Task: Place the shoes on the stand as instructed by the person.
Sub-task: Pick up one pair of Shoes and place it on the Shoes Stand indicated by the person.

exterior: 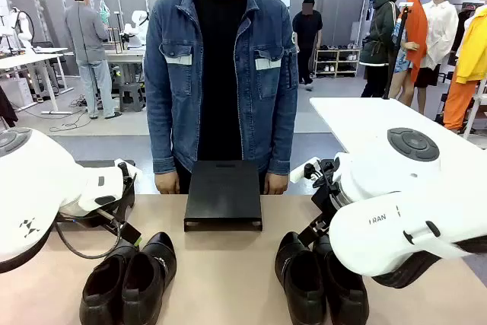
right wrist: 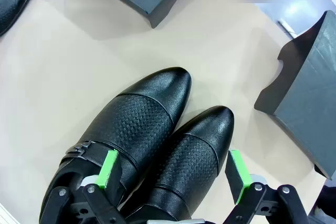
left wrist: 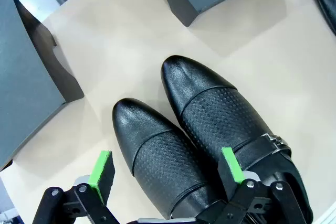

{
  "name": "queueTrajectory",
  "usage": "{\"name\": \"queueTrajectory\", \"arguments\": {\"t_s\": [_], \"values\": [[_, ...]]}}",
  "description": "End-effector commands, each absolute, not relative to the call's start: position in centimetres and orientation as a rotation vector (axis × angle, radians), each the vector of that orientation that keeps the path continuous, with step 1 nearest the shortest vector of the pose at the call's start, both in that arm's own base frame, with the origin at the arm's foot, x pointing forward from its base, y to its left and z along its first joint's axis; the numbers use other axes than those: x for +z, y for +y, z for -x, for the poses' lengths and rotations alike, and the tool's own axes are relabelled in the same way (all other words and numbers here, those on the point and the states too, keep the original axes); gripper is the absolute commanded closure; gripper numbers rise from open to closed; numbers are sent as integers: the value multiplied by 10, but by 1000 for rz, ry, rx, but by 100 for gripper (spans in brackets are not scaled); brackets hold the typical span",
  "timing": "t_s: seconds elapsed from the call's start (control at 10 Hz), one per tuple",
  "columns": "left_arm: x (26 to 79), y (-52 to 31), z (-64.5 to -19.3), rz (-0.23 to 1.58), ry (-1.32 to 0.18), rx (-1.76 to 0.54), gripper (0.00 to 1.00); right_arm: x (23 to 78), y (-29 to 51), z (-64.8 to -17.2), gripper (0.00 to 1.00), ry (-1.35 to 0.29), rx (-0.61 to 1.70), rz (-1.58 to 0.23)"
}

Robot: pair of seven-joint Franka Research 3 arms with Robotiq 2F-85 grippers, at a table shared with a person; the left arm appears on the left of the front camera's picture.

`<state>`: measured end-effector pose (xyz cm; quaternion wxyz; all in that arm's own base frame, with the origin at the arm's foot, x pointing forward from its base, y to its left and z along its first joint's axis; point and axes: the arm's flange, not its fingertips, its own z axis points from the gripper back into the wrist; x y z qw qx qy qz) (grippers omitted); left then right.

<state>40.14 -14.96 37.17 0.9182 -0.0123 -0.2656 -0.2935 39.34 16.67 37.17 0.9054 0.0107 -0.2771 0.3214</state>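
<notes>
On the worktop (exterior: 228,264), near-left corner, a pair of black shoes (exterior: 129,279) sits side by side, toes toward the far edge. The left pincer (left wrist: 167,170) is above it, jaws wide, green pads (left wrist: 102,174) flanking one shoe. Near-right corner: second pair (exterior: 319,283), with the right pincer (right wrist: 173,171) also wide above it, gripping nothing. The black stand (exterior: 223,192) is at the middle of the far edge, with the person (exterior: 221,74) just behind.

Left arm (exterior: 46,188), right arm (exterior: 403,218) low, wrists tipped down; both jaws wide open.

Glossy black leather shoes (left wrist: 220,114), matt stand (exterior: 223,192)
</notes>
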Motion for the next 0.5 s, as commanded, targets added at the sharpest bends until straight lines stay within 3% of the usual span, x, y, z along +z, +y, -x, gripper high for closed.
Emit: {"name": "queueTrajectory", "arguments": {"t_s": [0.0, 0.4], "values": [[372, -150, -401, 25, -546, -604, 0, 372, 167, -393, 0, -572, 664, -22], [372, -150, -401, 25, -546, -604, 0, 372, 167, -393, 0, -572, 664, -22]]}}
